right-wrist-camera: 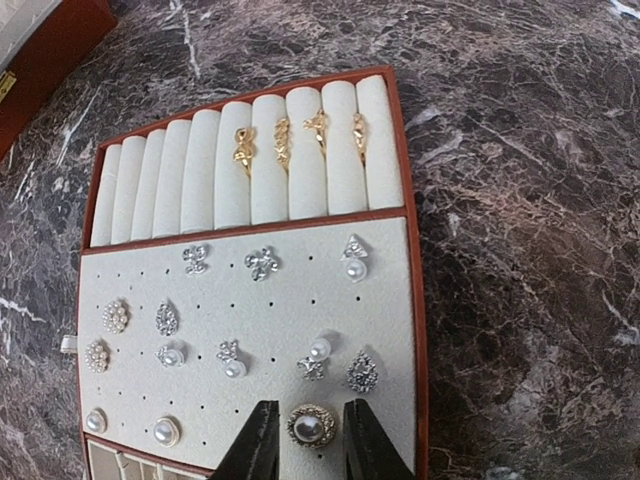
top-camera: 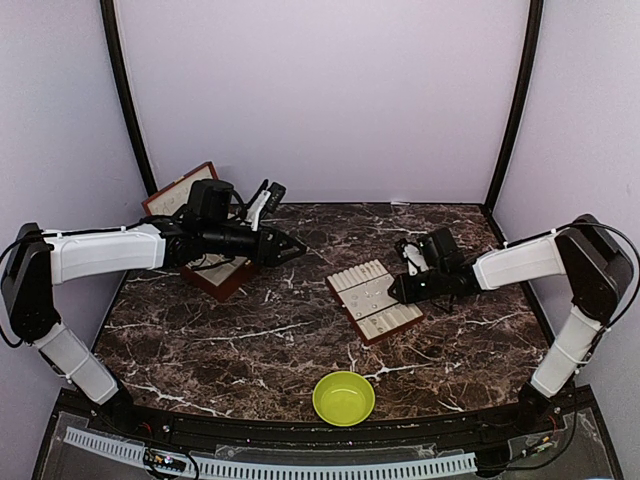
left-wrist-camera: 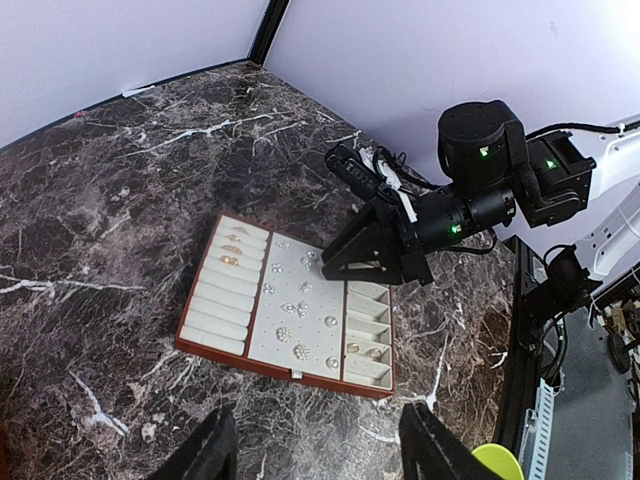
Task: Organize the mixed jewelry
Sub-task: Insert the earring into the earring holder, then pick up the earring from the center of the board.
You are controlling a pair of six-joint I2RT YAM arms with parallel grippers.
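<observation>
While the right gripper [right-wrist-camera: 310, 405] is held low over the right side of the tray's middle panel, its jaws are set narrowly apart on either side of a round, gold-rimmed pearl earring [right-wrist-camera: 311, 426]. Thin gaps are seen on both sides, so nothing is gripped. The jewelry [right-wrist-camera: 262, 263] is laid out on the tray. Four gold rings [right-wrist-camera: 280, 145] are tucked into the cream rolls at the rear end. Small pearl and crystal studs are spread across the perforated middle panel, where the flanked earring also lies. The tray is placed mid-table [top-camera: 250, 340], well apart from the box [top-camera: 220, 278] at the left rear and from the green bowl [top-camera: 343, 397] at the front edge. The left gripper [left-wrist-camera: 318, 415] is held above the table just beside the box and pointed toward the tray. Its jaws are spread wide, and nothing is held between them.
</observation>
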